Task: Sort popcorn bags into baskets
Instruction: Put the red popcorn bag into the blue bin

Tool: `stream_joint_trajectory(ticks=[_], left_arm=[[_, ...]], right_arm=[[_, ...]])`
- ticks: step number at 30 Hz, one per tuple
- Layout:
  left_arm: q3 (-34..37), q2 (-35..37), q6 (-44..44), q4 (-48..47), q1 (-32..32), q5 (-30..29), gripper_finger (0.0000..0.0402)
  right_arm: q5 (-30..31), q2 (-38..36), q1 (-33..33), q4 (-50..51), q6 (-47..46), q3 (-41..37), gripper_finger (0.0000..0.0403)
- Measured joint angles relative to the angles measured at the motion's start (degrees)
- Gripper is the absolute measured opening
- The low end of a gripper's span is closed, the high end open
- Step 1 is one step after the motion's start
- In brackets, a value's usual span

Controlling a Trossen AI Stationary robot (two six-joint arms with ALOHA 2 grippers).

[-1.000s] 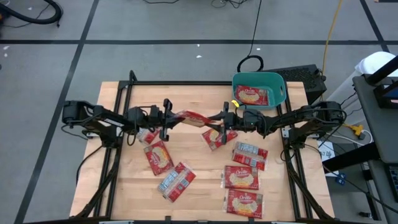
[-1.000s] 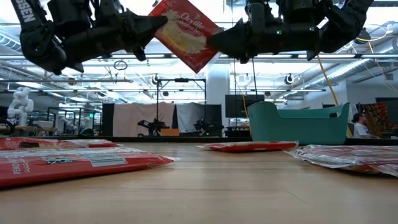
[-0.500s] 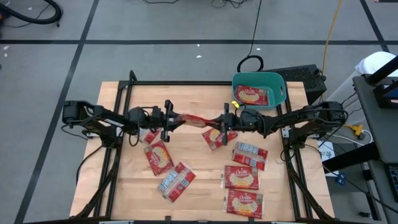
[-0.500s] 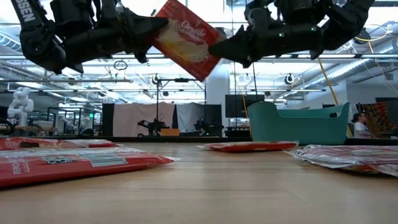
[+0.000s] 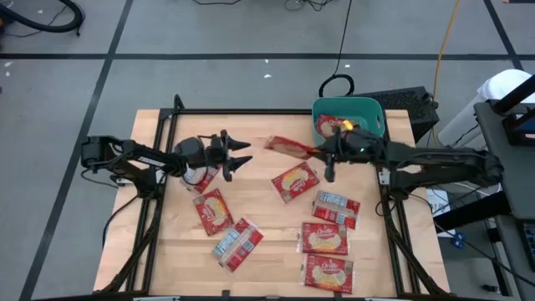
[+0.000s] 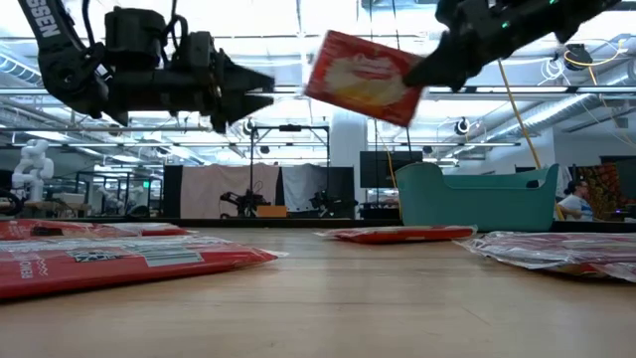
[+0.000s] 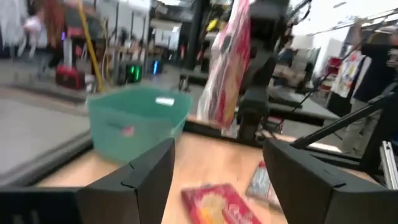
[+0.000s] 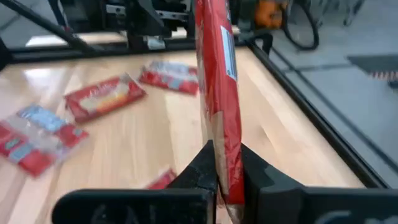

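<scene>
Both arms: matte black, jointed segments with black cabling along them. Left arm [image 5: 142, 159] carries white lettering, partly cut off. Right arm [image 5: 435, 159] shows a small green indicator light.

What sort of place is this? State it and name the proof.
Likely a robotics lab or workshop: a wooden table inside a black frame on a grey floor, exposed ceiling pipes overhead, and a white humanoid robot standing in the open hall behind.

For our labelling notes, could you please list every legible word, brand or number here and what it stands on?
"SEN": white letters, cut by the picture's edge, on the left arm, low view.
The held popcorn bag: lettering blurred, unreadable.
The popcorn bags on the table: white script and label panels too small to read.
Nothing else legible.
</scene>
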State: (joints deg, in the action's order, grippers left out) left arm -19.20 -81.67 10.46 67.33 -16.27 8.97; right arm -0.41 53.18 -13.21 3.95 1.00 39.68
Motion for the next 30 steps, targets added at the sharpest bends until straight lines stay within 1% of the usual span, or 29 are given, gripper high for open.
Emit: stream_joint_trajectory(ticks=[3, 6, 13, 16, 18, 21, 28, 30], left_arm=[[0.00, 0.00, 1.44, -3.70, 0.02, 0.02, 0.0242], [0.02, 0.00, 2.28, -6.28, 1.01, 0.00, 0.0230], [0.02, 0.00, 3.48, -7.15, 5.49, 0.04, 0.0198], [0.02, 0.00, 2.71, -7.16, 7.06, 0.07, 0.0186], [0.02, 0.00, 2.71, -7.16, 7.87, 0.04, 0.0179], [0.02, 0.00, 2.75, -7.19, 9.04, -0.02, 0.0172], [0.04, 0.00, 2.77, -8.39, 11.93, -0.02, 0.0170], [0.04, 0.00, 2.41, -9.14, 12.51, 0.01, 0.0170]], right_arm=[[-2.25, -2.38, -3.76, 11.30, 1.98, 4.74, 0.0011], [-4.58, -2.54, -7.69, 19.66, 5.18, 9.96, 0.0011], [-8.82, -0.54, -18.38, 33.50, 14.18, 21.25, 0.0011], [-9.04, 1.30, -23.59, 38.51, 18.30, 25.89, 0.0011], [-11.69, 3.06, -27.30, 41.99, 20.60, 28.47, 0.0011], [-14.57, 6.00, -32.23, 45.90, 23.19, 30.99, 0.0011], [-14.44, 11.30, -43.11, 48.59, 23.91, 31.52, 0.0011], [-14.47, 12.48, -45.74, 50.05, 25.56, 31.52, 0.0011]])
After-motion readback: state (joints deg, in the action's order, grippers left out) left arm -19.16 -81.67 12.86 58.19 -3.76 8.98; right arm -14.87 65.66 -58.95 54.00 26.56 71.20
